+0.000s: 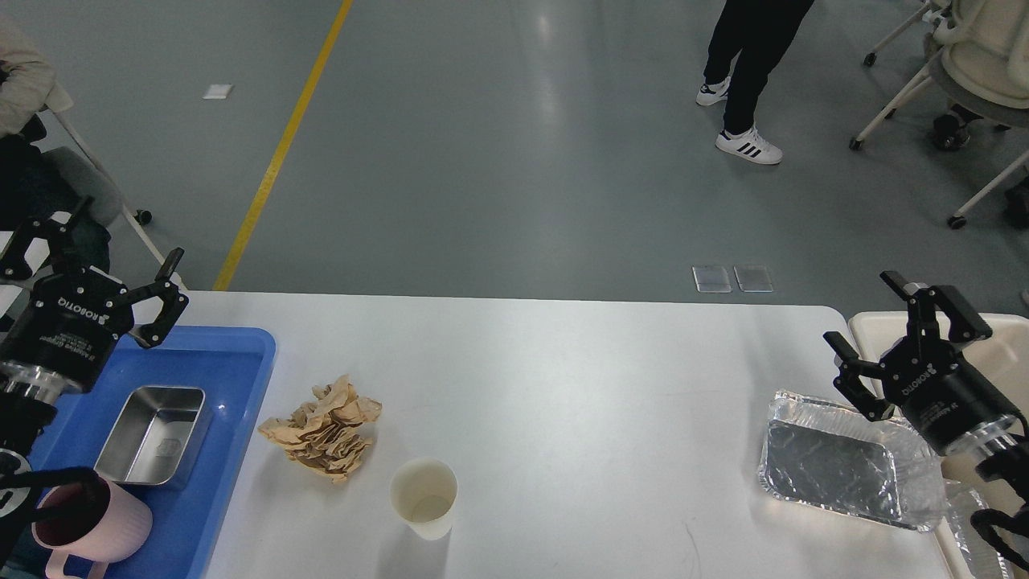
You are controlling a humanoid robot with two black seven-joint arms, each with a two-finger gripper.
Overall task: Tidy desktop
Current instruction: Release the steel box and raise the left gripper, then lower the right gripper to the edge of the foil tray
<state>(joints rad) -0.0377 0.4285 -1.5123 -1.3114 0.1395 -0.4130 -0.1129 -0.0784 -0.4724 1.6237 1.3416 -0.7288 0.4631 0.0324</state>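
White desk (563,386) fills lower frame, long axis left-right, far edge facing grey floor (498,145) with yellow line (281,145). On it: crumpled brown paper (323,430), paper cup (424,497), foil tray (844,462). Blue tray (233,378) at left holds steel box (157,434), pink mug (104,527). Left gripper (95,257) raised over blue tray's far corner, fingers spread, empty. Right gripper (892,322) above foil tray, spread, empty.

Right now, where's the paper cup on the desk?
The paper cup stands upright near the front edge of the desktop, left of centre, just right of the crumpled brown paper.
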